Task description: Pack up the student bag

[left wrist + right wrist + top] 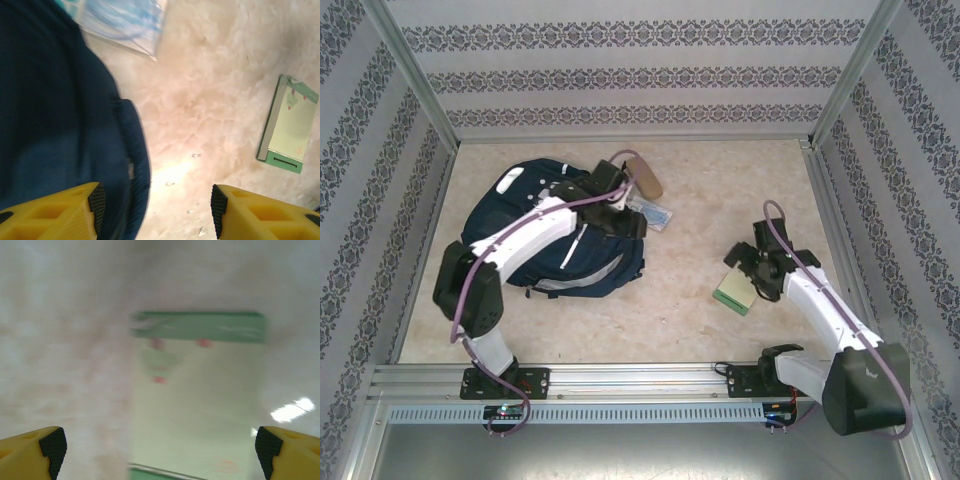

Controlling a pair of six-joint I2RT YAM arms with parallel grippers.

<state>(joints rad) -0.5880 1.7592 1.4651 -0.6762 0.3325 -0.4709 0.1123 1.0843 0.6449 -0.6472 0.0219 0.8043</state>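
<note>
Left tool (157,202): spread, empty, at edge of student bag (600,262) lying left-rear on worktop (650,320). Right tool (157,447): spread wide above green notebook (735,292). Notebook and clear pouch (655,213) outside bag; packing judged incomplete.

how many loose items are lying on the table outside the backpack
3: a green notebook below the right hand, a clear bluish packet against the student bag's right edge, a tan object by its top. More may hide under the bag or left arm.

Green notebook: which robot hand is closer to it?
Right. The right hand hovers just above the green notebook, open; the left hand is across the table beside the student bag.
</note>
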